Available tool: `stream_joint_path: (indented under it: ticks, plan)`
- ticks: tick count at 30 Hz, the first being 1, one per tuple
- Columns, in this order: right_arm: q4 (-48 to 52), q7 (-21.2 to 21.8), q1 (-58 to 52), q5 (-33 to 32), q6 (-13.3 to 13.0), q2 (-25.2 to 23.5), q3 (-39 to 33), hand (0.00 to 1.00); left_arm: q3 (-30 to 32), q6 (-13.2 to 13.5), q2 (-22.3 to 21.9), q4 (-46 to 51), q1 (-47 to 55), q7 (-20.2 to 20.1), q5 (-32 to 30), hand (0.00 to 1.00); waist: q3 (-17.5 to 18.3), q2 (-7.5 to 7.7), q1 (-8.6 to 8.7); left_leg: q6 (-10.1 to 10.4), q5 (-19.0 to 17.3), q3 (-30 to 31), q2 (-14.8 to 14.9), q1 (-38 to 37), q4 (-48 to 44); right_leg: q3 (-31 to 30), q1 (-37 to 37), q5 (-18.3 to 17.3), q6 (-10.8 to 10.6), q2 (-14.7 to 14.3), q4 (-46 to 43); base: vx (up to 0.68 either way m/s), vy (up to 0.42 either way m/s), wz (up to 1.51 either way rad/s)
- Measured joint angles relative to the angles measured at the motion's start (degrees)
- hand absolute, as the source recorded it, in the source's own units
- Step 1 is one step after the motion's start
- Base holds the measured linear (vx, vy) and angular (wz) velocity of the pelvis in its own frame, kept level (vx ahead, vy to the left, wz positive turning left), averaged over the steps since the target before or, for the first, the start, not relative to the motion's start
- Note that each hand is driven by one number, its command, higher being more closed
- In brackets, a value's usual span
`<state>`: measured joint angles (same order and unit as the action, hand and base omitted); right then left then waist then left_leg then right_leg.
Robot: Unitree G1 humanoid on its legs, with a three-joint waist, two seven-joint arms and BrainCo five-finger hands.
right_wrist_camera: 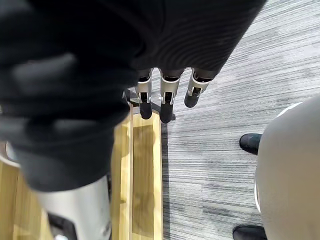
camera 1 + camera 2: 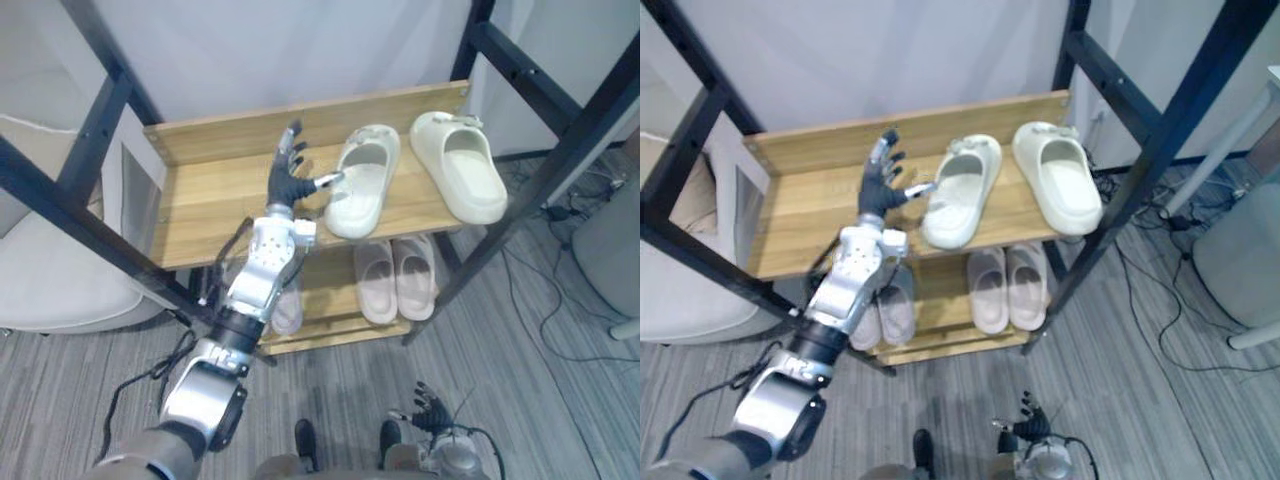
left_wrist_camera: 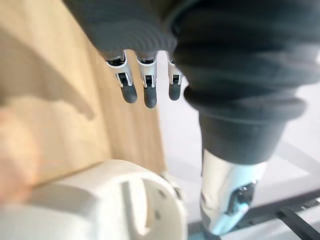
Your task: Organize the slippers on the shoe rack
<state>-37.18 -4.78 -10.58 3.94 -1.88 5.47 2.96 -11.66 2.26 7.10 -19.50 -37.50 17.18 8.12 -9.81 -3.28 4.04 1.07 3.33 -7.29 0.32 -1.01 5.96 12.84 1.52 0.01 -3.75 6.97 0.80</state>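
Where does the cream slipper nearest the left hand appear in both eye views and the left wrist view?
Left eye view: cream slipper upper middle, by the left hand.
Right eye view: cream slipper upper middle.
Left wrist view: cream slipper close up, past the fingers.
Shared landmark: the wooden top shelf.

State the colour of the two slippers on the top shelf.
Cream white, both the left slipper and the right slipper; the left eye view shows it best.

Light wooden top shelf bare left of the cream foam slippers; black metal frame bars flank its ends.
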Motion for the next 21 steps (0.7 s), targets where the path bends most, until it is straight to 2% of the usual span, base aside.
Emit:
stream_joint_path:
  ticks: [5, 16, 21]
  plan:
    - [-0.69, -0.11, 0.44, 0.1, 0.29, 0.07, 0.45, 0.0, -0.14, 0.0, 0.01, 1.06, 3.0, -0.8, 0.99, 0.0, 0.08, 0.17, -0.35, 0.06, 0.02, 0.2, 0.06, -0.1, 0.01, 0.8, 0.69, 0.18, 0.15, -0.15, 0.85, 0.0, -0.005, 0.04]
    - [-4.65, -0.45, 2.62, 0.42, 0.91, -0.73, 1.9, 0.0, -4.83, -0.05, -0.16, 3.24, 5.66, -1.69, 3.43, 0.0, 0.79, 2.25, -0.4, 0.06, 0.01, 1.43, 0.03, -0.34, 0.03, 2.09, 2.63, 0.98, 0.05, -0.17, 3.1, 0.0, -0.001, 0.06]
    - [-5.41, -0.85, 3.22, 0.39, 0.96, -0.81, 2.44, 0.0, -7.14, 0.01, -0.78, 4.28, 6.42, -2.44, 5.07, 0.0, 0.96, 2.68, -0.46, 0.08, 0.0, 1.63, 0.01, -0.58, 0.03, 2.38, 3.27, 1.04, 0.02, -0.18, 3.51, 0.0, 0.0, 0.02]
